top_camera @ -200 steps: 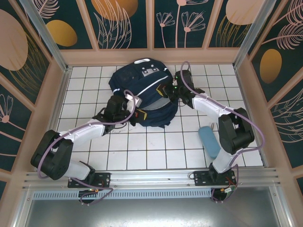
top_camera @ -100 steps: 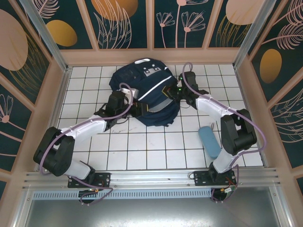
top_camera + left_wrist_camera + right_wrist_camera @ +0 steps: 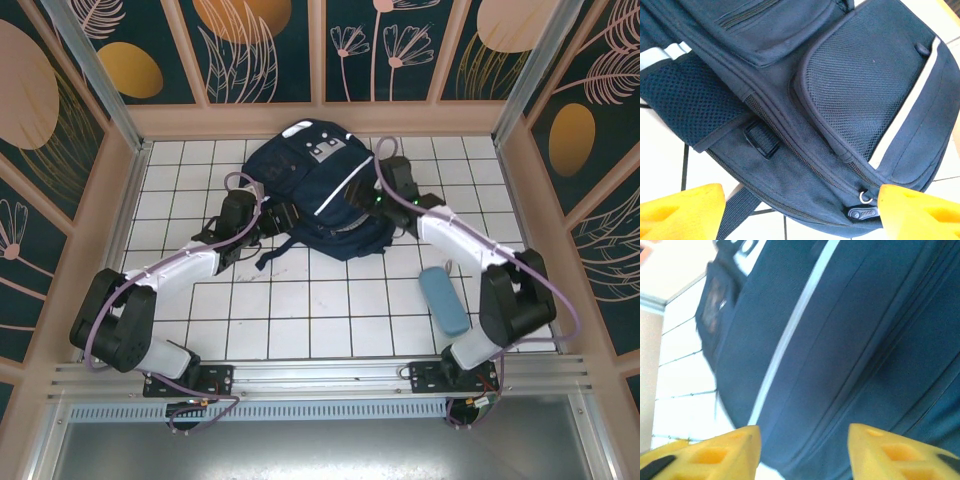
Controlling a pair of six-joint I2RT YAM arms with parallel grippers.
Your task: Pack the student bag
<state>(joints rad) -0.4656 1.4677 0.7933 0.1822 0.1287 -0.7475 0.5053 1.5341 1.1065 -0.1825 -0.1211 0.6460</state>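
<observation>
**Top external: student bag [image 3: 320,195] on the counter [image 3: 300,320], left claw [image 3: 268,215] and right claw [image 3: 380,195] both released**

Shows the white-tiled counter with the navy student bag lying at its far middle, grey patch toward the back wall, a white stripe running across the upper face. Places the left arm [image 3: 170,270] reaching in from the near left and the right arm [image 3: 460,235] from the near right, one claw at each flank of the bag. Sets a light-blue pouch [image 3: 442,300] on the tiles at the near right, apart from the bag.

Left wrist: finds the left claw [image 3: 800,212] released, yellow fingers [image 3: 682,212] spread wide over the bag's lower edge, a mesh pocket [image 3: 860,85] beyond and a black zipper pull [image 3: 862,213] just beside one finger.

Right wrist, blurred: finds the right claw [image 3: 805,445] released too, fingers apart in front of navy fabric.
</observation>
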